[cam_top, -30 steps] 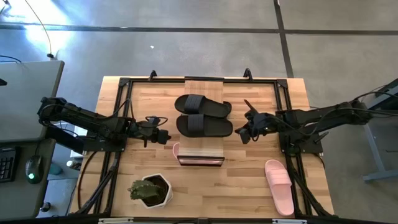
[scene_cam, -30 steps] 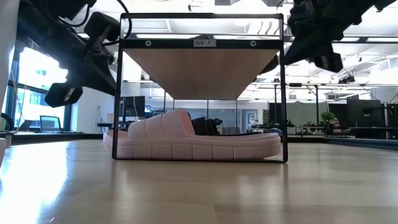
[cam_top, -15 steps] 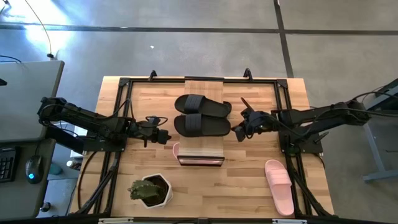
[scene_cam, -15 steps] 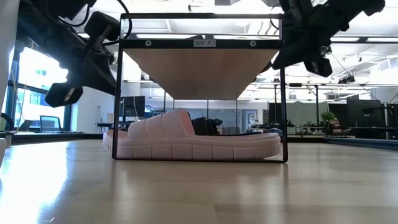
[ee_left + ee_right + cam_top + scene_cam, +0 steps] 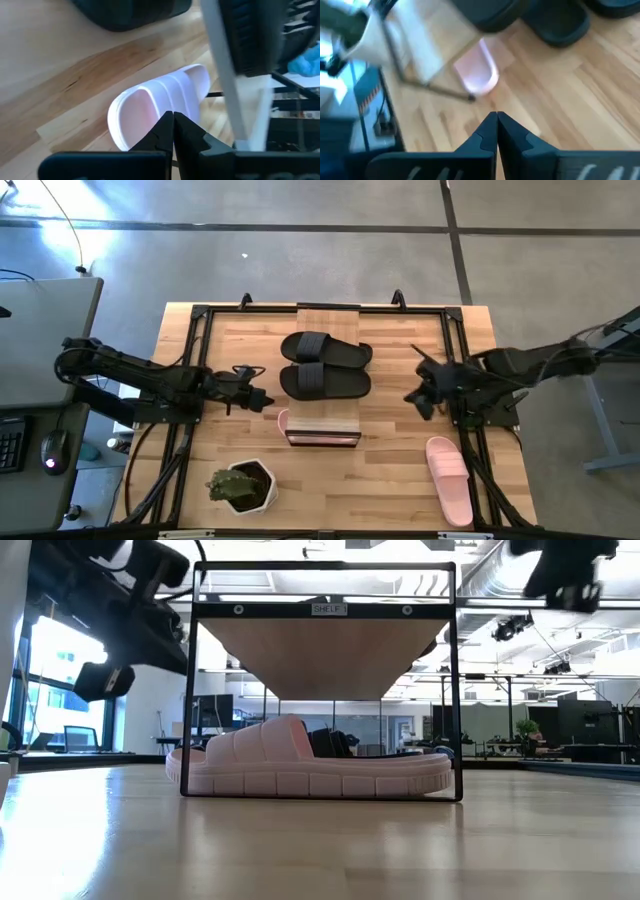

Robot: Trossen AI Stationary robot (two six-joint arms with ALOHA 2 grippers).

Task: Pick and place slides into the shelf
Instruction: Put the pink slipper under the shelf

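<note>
Two black slides lie side by side on the shelf's light-wood top plank. One pink slide rests sole-down on the low tier under the plank, and its end sticks out at the shelf's left. The second pink slide lies on the table near the right front corner. My left gripper hovers shut just left of the shelf, above that pink end. My right gripper hangs shut to the right of the shelf, clear of everything.
A potted green plant stands near the table's front edge, left of the shelf. Black frame rails run along both sides of the table. Bare wood lies between the shelf and the pink slide on the right.
My right gripper first moved left toward the nearer black slide on the shelf top, then drew back toward the table's right edge and rose. It stayed shut throughout. My left arm has barely shifted.
</note>
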